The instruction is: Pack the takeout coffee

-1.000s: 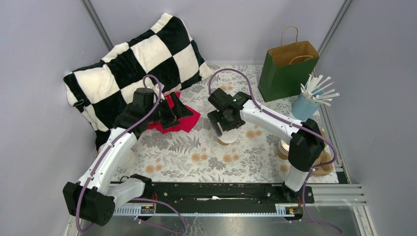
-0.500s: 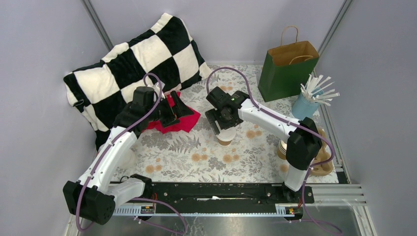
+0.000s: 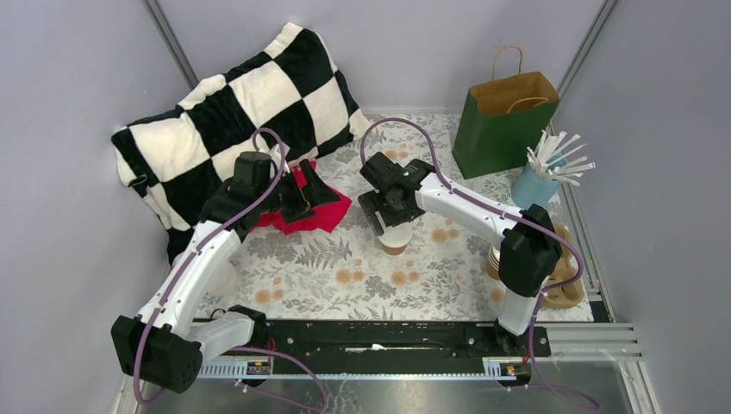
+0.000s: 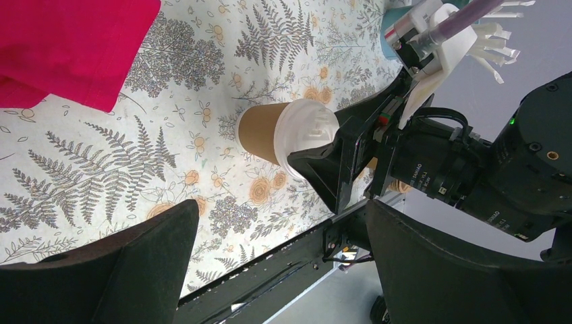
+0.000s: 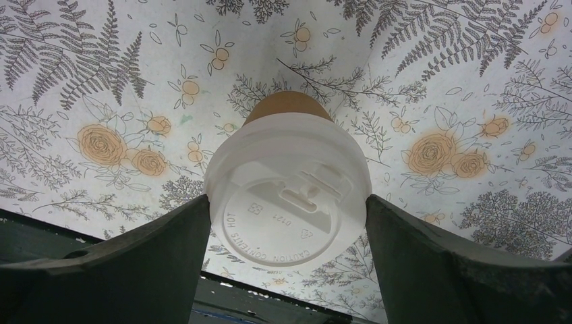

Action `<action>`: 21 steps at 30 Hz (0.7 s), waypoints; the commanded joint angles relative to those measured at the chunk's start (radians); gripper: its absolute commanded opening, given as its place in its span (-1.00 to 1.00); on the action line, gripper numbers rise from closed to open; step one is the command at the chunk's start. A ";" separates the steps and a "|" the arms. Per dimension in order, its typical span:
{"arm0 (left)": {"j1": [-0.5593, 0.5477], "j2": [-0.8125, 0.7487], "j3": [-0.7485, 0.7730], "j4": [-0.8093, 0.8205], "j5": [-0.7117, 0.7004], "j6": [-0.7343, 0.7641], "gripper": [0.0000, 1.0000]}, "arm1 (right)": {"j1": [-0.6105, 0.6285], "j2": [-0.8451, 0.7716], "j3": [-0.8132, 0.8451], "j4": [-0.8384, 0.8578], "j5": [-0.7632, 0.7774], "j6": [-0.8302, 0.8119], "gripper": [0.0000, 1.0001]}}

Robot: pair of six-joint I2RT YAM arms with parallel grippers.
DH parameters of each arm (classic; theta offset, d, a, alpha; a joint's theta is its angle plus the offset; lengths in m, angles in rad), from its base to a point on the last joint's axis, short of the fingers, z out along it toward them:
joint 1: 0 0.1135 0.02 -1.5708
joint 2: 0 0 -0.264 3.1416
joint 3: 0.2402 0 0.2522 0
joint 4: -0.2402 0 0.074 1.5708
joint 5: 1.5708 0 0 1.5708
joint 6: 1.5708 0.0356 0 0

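The takeout coffee (image 3: 395, 242), a brown paper cup with a white lid, stands upright on the floral cloth at mid-table. My right gripper (image 3: 395, 228) hangs straight over it. In the right wrist view its two fingers are on opposite sides of the white lid (image 5: 287, 196), with the gripper (image 5: 288, 223) open. The left wrist view shows the same cup (image 4: 266, 131) from the side, a right finger (image 4: 330, 175) at its lid. My left gripper (image 3: 309, 197) hovers open and empty over a red cloth, left of the cup, its fingers wide apart (image 4: 280, 236).
A green paper bag (image 3: 500, 129) stands open at the back right. A blue cup of white sticks (image 3: 534, 185) is beside it. A stack of lidless cups (image 3: 497, 259) and a cardboard carrier (image 3: 565, 291) sit at the right edge. A checkered pillow (image 3: 233, 103) and red cloth (image 3: 332, 216) lie back left.
My right gripper and the cup beneath it have shifted slightly to the left. The left arm has stayed in place.
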 commanded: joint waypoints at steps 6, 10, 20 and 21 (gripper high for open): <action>-0.004 0.006 0.047 0.017 -0.004 0.017 0.95 | 0.011 0.002 0.011 -0.001 0.043 -0.009 0.80; -0.004 0.008 0.049 0.017 0.000 0.018 0.95 | 0.011 0.001 0.002 0.007 0.042 -0.010 0.81; -0.004 0.002 0.045 0.017 -0.003 0.020 0.96 | 0.011 0.004 0.022 -0.001 0.040 -0.011 0.87; -0.004 0.003 0.047 0.017 -0.001 0.022 0.97 | 0.011 -0.002 0.037 -0.014 0.038 -0.008 0.88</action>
